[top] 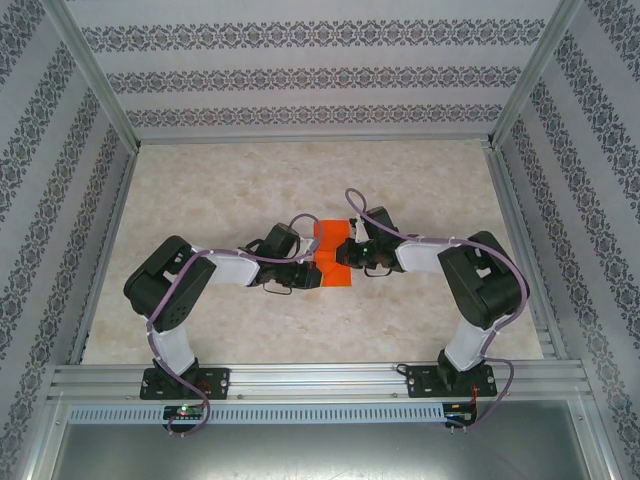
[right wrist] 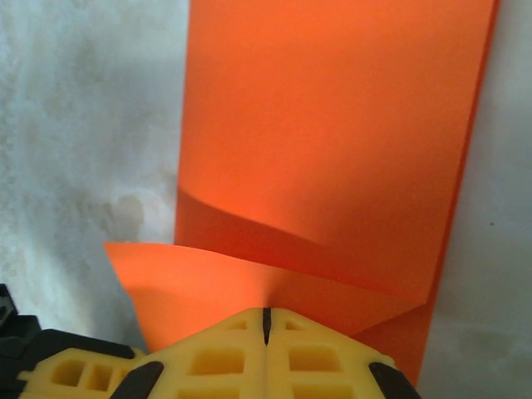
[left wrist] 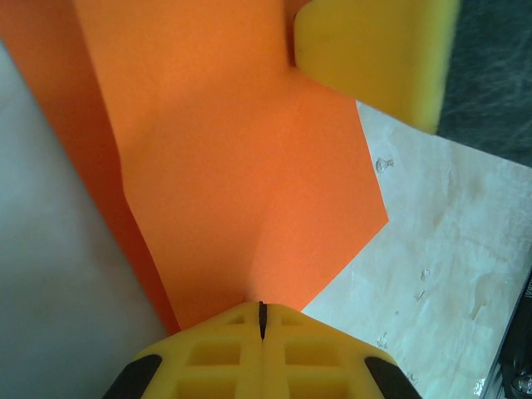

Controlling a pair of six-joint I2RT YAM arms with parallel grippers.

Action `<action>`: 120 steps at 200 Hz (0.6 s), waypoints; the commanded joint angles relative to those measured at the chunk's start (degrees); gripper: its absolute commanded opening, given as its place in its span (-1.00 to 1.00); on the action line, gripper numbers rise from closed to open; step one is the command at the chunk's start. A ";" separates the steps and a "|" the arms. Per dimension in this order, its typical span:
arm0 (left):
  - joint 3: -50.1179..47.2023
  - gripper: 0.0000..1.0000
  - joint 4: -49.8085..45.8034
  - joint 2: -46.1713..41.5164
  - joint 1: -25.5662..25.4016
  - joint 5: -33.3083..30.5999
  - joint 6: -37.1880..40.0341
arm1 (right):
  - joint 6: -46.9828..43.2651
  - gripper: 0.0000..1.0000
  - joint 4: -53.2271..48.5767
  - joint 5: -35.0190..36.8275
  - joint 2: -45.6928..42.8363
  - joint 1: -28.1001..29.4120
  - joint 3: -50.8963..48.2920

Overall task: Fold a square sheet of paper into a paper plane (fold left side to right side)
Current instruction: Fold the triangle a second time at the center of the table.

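Top external: thin bright orange square paper sheet (top: 328, 236), partly creased, lies mid-tabletop (top: 230, 180). Left hand (top: 312, 272) at its 8 o'clock and right hand (top: 347, 256) at 3 o'clock are both clenched, each pinching a paper edge, likely lifting a flap to fold it over.

Bright orange, plain and unmarked: that's the square sheet of paper (left wrist: 233, 166), a shade deeper where shadow falls across it. Left tool (left wrist: 261, 312) has yellow fingers with black patches at the corners. Right tool (right wrist: 266, 314) is the same yellow and black. The tabletop (top: 300, 180) is cream with pale beige marbling. Arms (top: 170, 285) are black with white sections, purple cables (top: 348, 197) looping over them. Walls (top: 320, 80) are white, banded with dark grey floral stripes. The frame (top: 320, 380) is silver metal.
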 commanded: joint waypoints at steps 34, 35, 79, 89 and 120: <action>4.70 -0.83 -5.62 -3.95 -0.72 2.75 -0.19 | -1.42 -1.00 -4.53 3.05 2.61 0.09 2.98; 4.75 -0.83 -5.65 -3.97 -0.72 2.82 -0.15 | -1.43 -1.00 -4.55 3.06 2.61 0.09 2.98; 9.23 -0.83 -6.98 -0.02 -0.70 3.96 0.49 | -2.15 -1.00 -5.80 3.32 2.60 0.05 3.36; 10.19 -0.84 -7.04 1.47 -0.65 4.17 0.65 | -2.20 -1.00 -6.01 3.26 2.69 0.04 3.47; 11.90 -0.85 -7.30 4.39 -0.64 4.13 1.20 | -2.58 -1.00 -6.50 3.17 2.96 0.08 3.51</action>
